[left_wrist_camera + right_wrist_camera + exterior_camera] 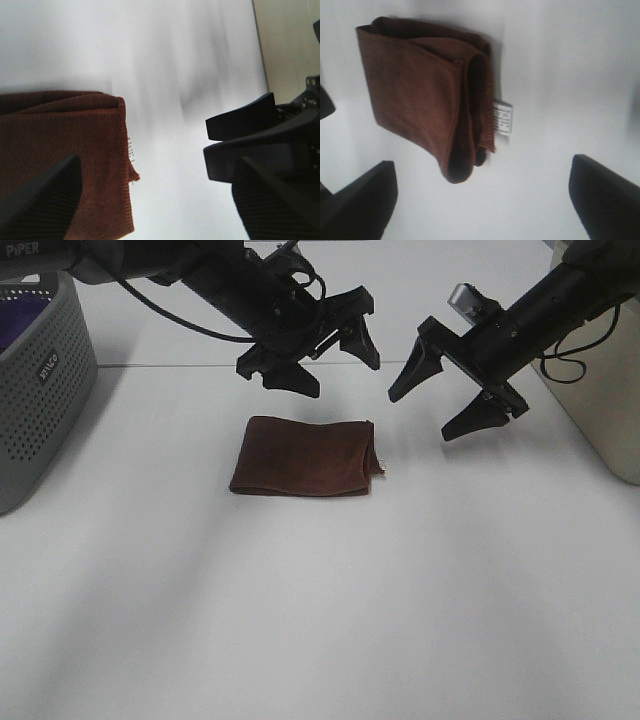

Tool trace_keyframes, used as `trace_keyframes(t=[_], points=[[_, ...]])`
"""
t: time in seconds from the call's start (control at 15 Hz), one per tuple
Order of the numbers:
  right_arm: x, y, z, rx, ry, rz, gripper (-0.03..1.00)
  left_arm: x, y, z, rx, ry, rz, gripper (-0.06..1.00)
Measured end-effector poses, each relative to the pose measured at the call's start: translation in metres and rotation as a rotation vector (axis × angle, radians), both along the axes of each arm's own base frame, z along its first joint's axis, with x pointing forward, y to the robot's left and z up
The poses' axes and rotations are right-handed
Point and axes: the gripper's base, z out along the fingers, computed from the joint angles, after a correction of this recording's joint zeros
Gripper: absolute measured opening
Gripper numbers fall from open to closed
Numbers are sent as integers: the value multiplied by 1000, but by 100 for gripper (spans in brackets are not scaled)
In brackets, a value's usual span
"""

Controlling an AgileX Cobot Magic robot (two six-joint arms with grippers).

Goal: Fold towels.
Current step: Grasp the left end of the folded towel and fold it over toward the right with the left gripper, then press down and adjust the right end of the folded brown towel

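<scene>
My left gripper: jaws apart, empty, hovering over far edge of folded dark reddish-brown microfibre towel, flat on white tabletop. My right gripper: also apart, empty, beside end with small white tag. Judgement: rise straight up, don't snag loose layers.

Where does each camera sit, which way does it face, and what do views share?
Exterior high: mounted above, looking down on the table, folded towel and grey basket; both arms enter from the picture's top, left tool and right tool open.
Left wrist: on the left arm, looking down past its own fingers at the towel's edge.
Right wrist: on the right arm, looking down between its fingers at towel and white tag.
Shared: all three show the towel.
</scene>
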Motion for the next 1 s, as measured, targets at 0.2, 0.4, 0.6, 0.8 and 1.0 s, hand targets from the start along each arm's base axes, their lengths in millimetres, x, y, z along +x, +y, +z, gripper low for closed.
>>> trace_keyframes(t=[0.2, 0.4, 0.6, 0.8, 1.0], points=[[0, 11, 10, 166, -20, 14, 87, 10, 21, 1, 37, -50, -53, 78], [4, 19, 19, 291, -54, -8, 87, 28, 66, 13, 44, -44, -35, 78], [-1, 51, 20, 364, -117, 92, 87, 42, 107, 22, 41, -44, 27, 78], [-1, 72, -7, 478, -76, 107, 87, 44, 114, 22, 41, -38, 36, 78], [1, 72, -47, 494, -26, 89, 87, 43, 114, 21, 37, -24, 27, 78]])
